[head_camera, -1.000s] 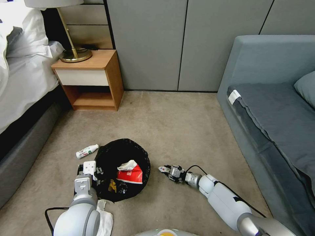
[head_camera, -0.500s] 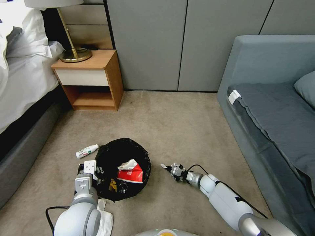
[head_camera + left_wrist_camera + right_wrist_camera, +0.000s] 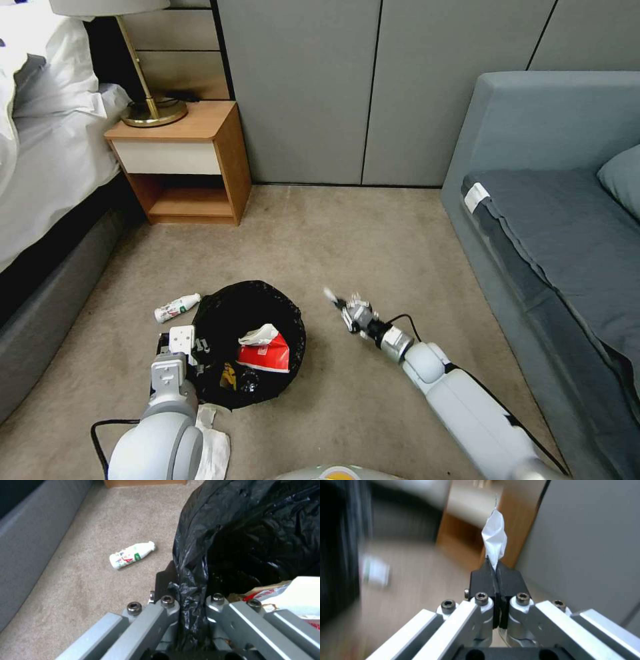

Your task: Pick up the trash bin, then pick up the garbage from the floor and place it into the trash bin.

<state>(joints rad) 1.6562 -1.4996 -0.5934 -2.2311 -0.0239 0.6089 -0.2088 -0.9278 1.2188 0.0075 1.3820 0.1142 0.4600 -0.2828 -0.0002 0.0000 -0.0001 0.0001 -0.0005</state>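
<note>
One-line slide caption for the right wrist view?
Right tool shut on a white scrap of litter, held up off the carpet with the wooden nightstand blurred behind.

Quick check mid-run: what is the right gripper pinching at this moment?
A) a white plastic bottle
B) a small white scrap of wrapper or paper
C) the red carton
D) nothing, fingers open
B: in the right wrist view the right gripper is shut on a thin white scrap sticking out past its tips; the white bottle lies on the carpet, and the red carton sits in the trash bin.

Bin sat mid-floor; bottle just to its left, nightstand behind, sofa at right.
</note>
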